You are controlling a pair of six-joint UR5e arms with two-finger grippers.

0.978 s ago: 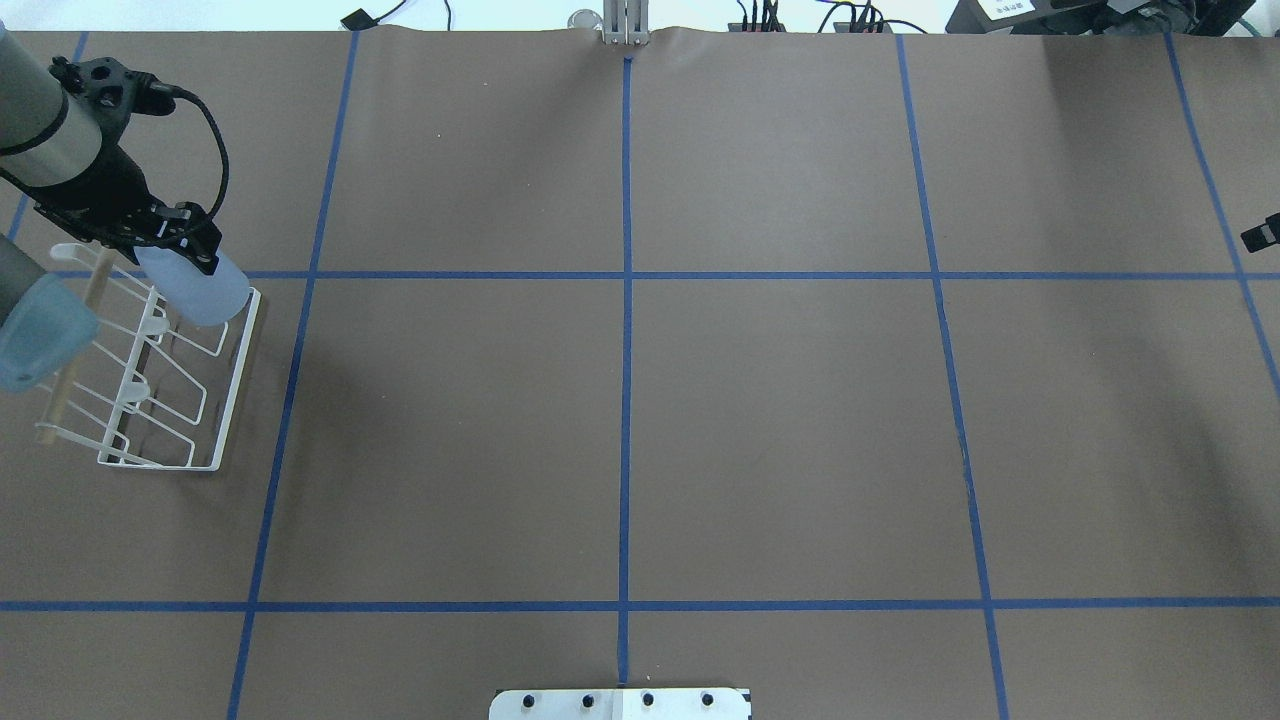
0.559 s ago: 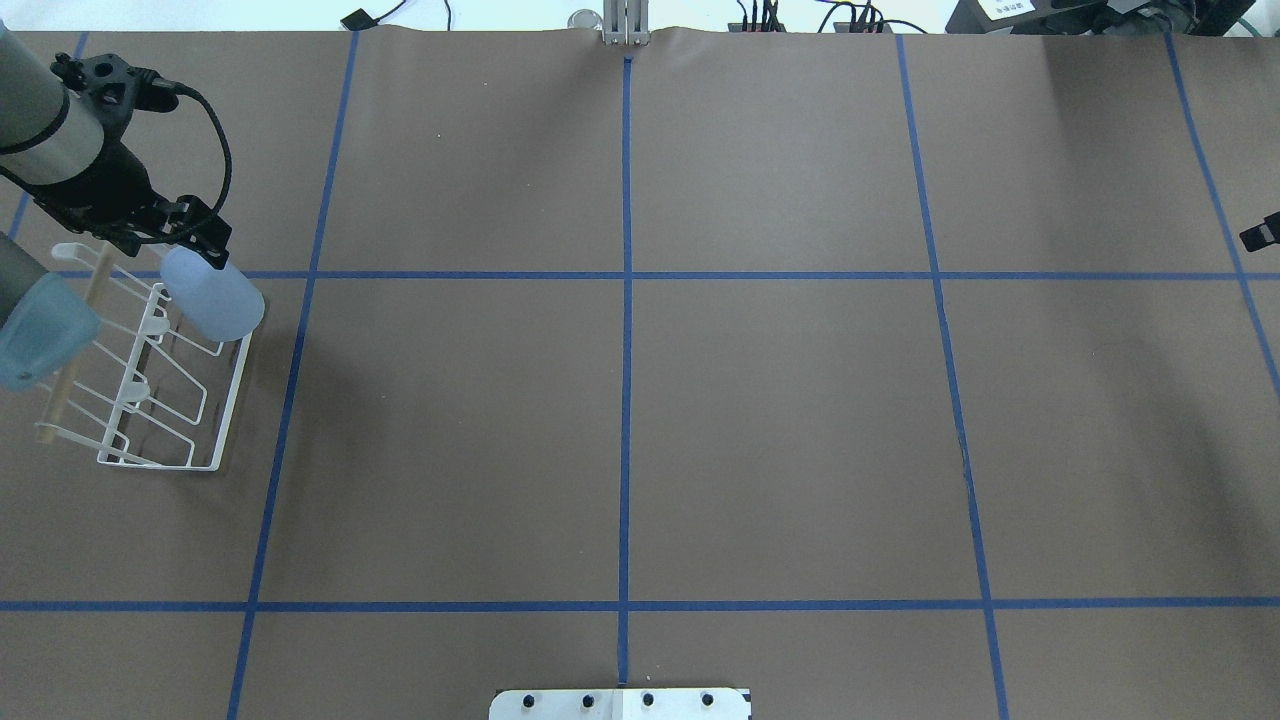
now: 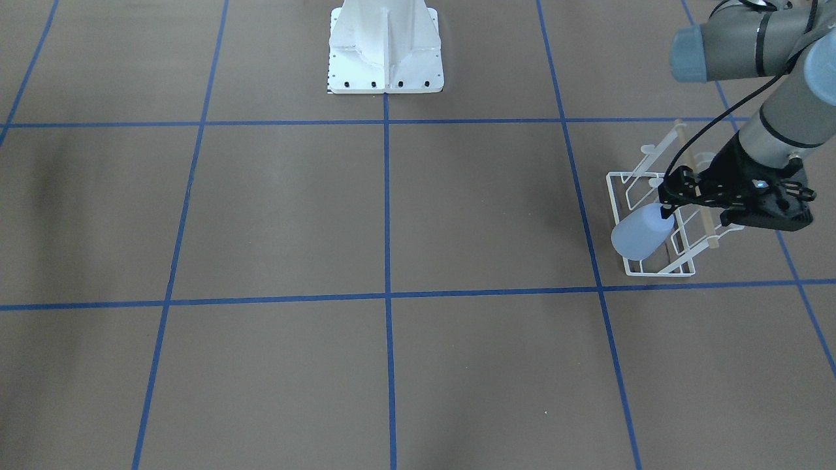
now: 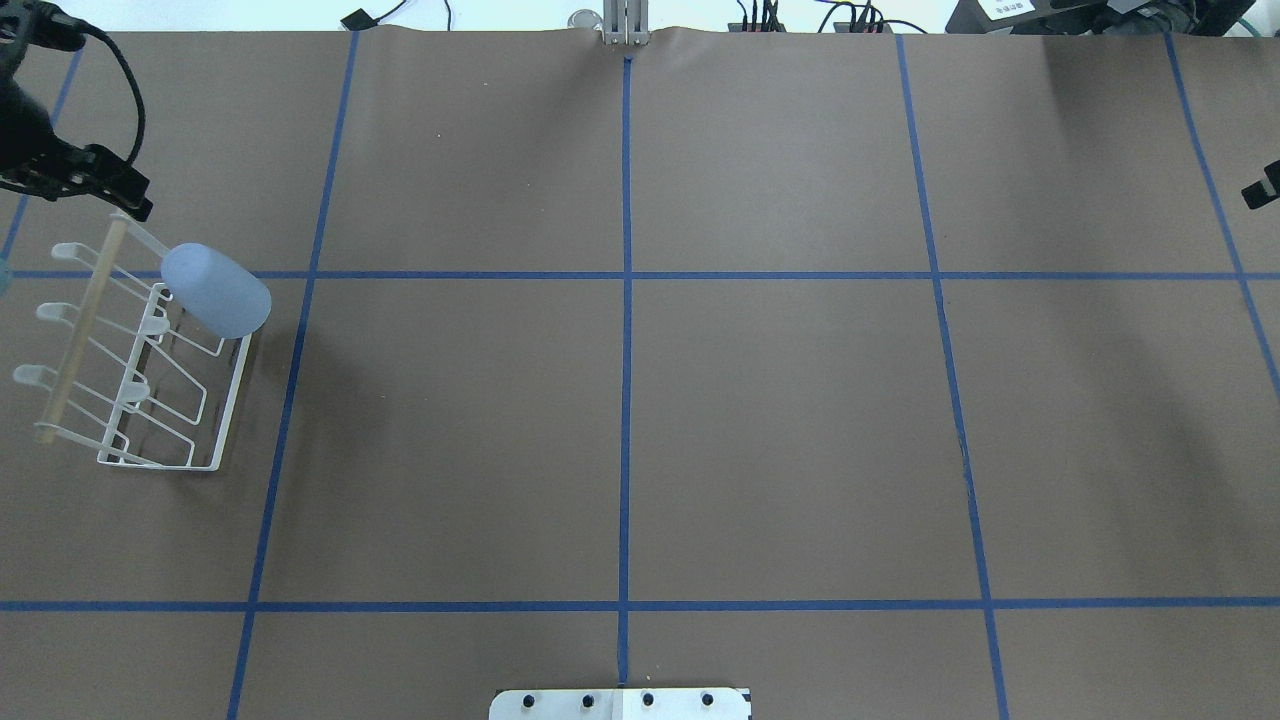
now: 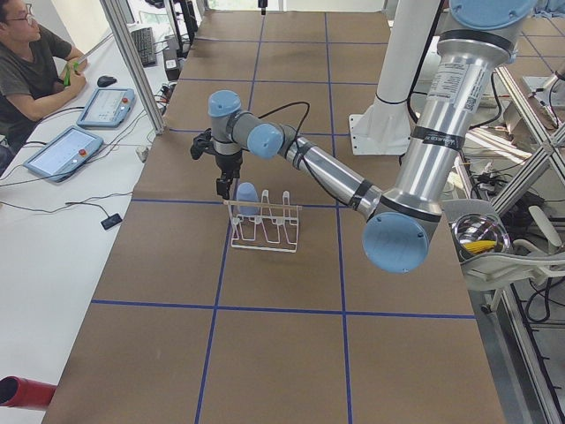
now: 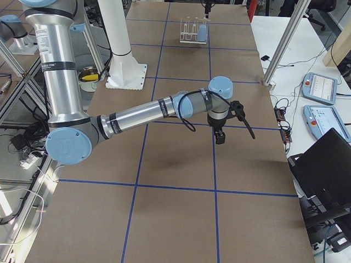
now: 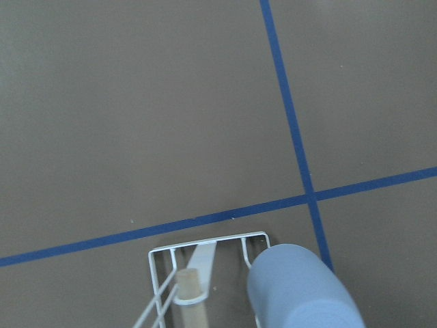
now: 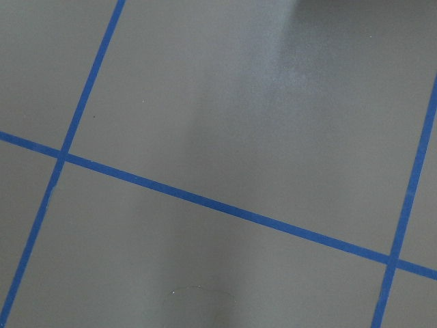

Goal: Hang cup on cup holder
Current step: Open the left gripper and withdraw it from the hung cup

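The light-blue cup [image 4: 215, 290] sits mouth-down and tilted on a far-end prong of the white wire cup holder [image 4: 232, 400], at the table's left. It also shows in the front view [image 3: 640, 235] and in the left wrist view [image 7: 300, 290]. My left gripper [image 4: 125, 200] is open and empty. It hangs above and just beyond the cup, apart from it [image 3: 673, 192]. My right gripper [image 6: 219, 137] points down over bare table far to the right. Only its edge shows in the overhead view [image 4: 1262, 190], and I cannot tell whether it is open.
The holder's beige wooden rod [image 4: 85, 320] runs along its top, with free prongs [image 4: 140, 390] beside the cup. The white bolted pedestal [image 3: 385, 52] stands at the robot's base. Blue tape lines cross the brown table cover.
My left gripper has let go of the cup and drawn up and away toward the far left. The cup stays on the holder's prong.
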